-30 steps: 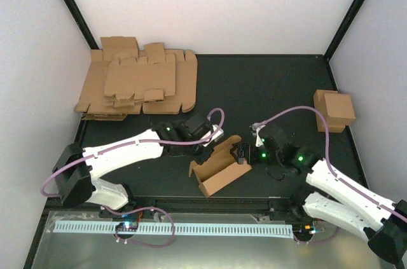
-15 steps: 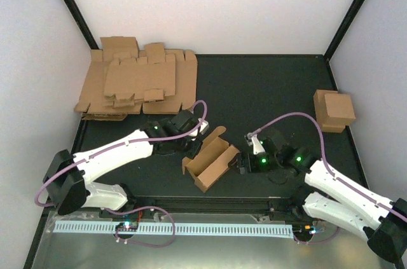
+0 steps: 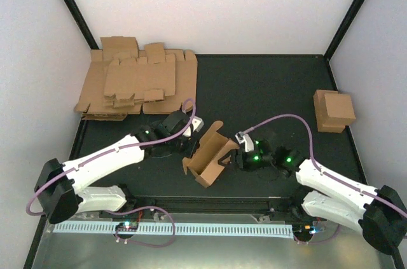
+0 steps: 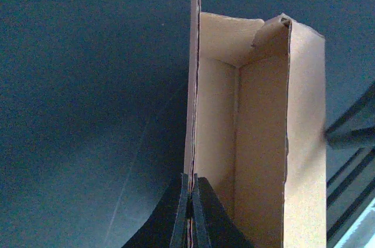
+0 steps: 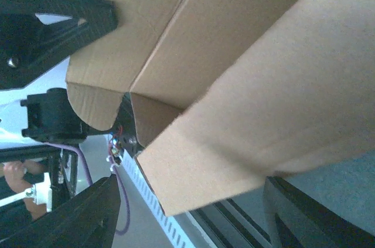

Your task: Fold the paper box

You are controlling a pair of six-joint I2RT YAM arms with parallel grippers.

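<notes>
The paper box (image 3: 210, 153) was plain brown cardboard, matte, with a thin raw edge. It stood as a long narrow open trough with square corners and one flap raised along its far-left side. It was held up above the dark, smooth tabletop (image 3: 273, 84) close to the near edge and about midway between the left and right edges. Its open top faced up. Its long axis ran on a diagonal, from the near-left towards the far-right.

My left claw (image 3: 191, 140) was pinched flat on the box's left long wall. In the left wrist view its black fingers (image 4: 202, 216) met on that thin sheet, with only the cardboard between them. My right claw (image 3: 233, 158) stood wide apart at the box's right side. In its wrist view a lower corner of the box (image 5: 234, 72) lay between the fingers (image 5: 88, 216), and a gap showed beside one of them.

A pile of flat blanks (image 3: 137, 84) lay in the far-left corner. A small closed box (image 3: 334, 110) sat by the right edge.
</notes>
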